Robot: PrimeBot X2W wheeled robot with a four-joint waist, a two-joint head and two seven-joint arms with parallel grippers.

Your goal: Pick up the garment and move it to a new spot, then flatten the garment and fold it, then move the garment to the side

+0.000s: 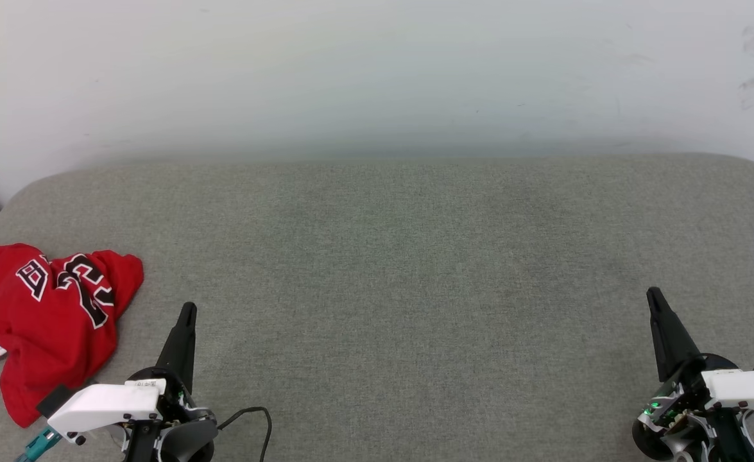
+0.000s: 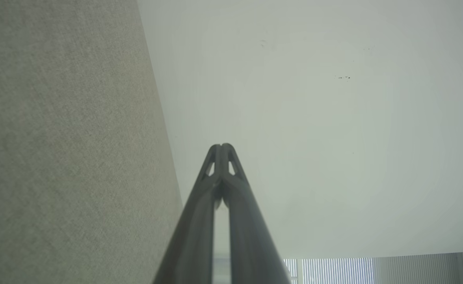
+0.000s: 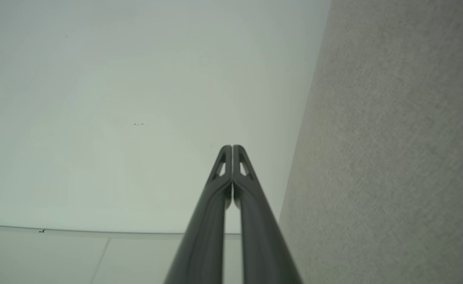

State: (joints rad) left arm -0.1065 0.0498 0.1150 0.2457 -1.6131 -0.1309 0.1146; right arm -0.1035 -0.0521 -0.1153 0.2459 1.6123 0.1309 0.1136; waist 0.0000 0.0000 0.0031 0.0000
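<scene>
- We log the garment (image 1: 49, 321) lying crumpled in a heap at the near-left edge of the grey fabric surface (image 1: 415, 256). The red body faces up, with black white-outlined lettering and part of the number showing. A white sleeve with red trim lies at the head view's left border.
- The left gripper (image 1: 187, 309) sits at lower left, just right of the garment and apart from it. Its tip points up the view over bare fabric.
- In the left wrist view, its fingers (image 2: 199, 225) meet tip to tip, closed on themselves. The grey fabric lies on that view's left and a pale wall (image 2: 333, 138) on its right.
- The right gripper (image 1: 654, 294) sits at lower right, well apart from the garment, across the width of the surface.
- In the right wrist view, its fingers (image 3: 255, 225) are likewise pressed together at the tips. Here the fabric is on the right and the wall on the left.
- A black cable (image 1: 258, 417) loops on the surface beside the left wrist housing.
</scene>
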